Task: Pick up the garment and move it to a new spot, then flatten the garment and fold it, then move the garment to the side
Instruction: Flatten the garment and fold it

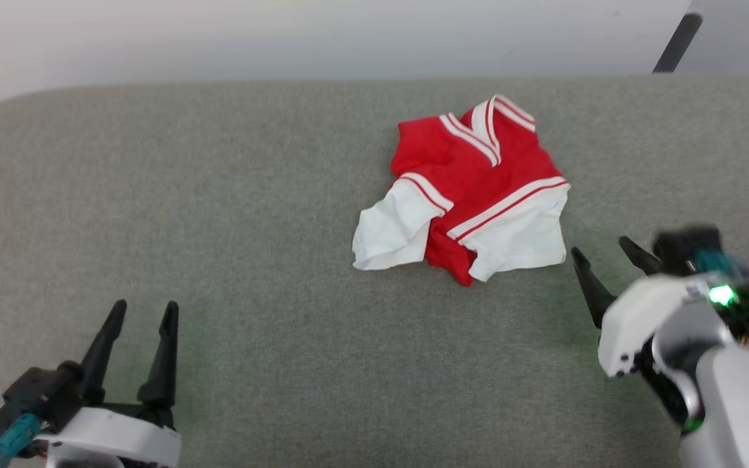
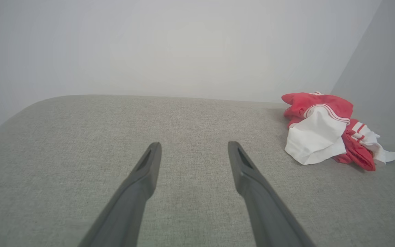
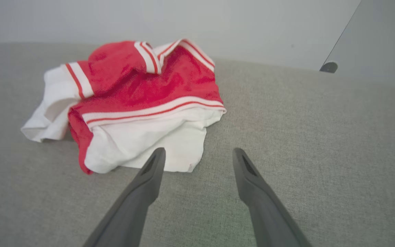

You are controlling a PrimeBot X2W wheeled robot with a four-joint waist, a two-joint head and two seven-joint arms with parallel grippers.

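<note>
Wide-spread fingers (image 2: 146,171) on the left gripper (image 1: 145,304), nothing between them. Hangs low over the grey cushion (image 1: 251,195), well apart from the garment (image 1: 472,188), to its left and nearer the robot, tips pointing straight ahead. Same wide spread on the right gripper (image 1: 599,246), likewise empty. Sits just beside the garment's near right corner, pale forearm angled inward, tips aimed past the white sleeve edge. As for the garment: crumpled in a heap on the cushion, red body uppermost, white sleeves and striped trim spilling toward the robot.
</note>
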